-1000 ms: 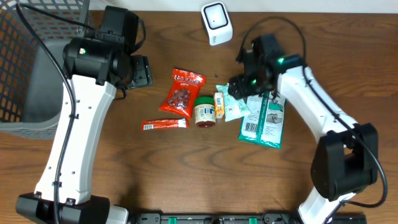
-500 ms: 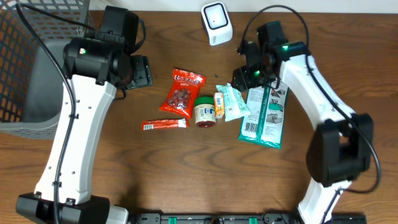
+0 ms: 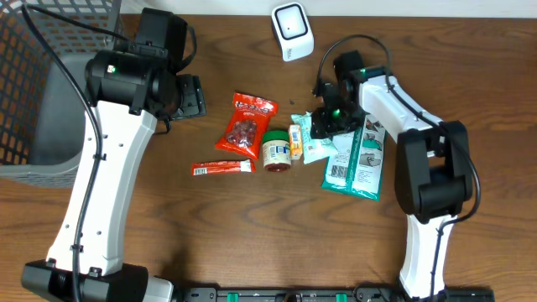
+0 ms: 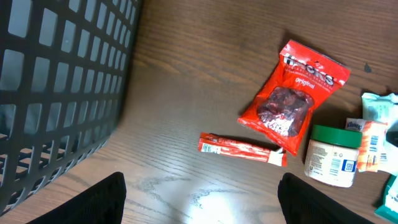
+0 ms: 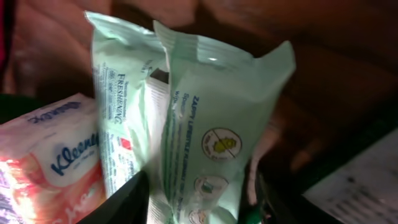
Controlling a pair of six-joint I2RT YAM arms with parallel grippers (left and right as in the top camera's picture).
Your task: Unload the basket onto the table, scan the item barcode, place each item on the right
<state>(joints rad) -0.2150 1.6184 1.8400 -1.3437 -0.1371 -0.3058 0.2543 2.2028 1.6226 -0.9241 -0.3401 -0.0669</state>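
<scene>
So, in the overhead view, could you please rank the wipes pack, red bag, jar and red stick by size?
1. wipes pack
2. red bag
3. jar
4. red stick

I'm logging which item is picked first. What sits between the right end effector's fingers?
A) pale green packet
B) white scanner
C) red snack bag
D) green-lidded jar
A: the right wrist view shows the right end effector straddling the pale green packet, with the Kleenex pack beside it.
</scene>
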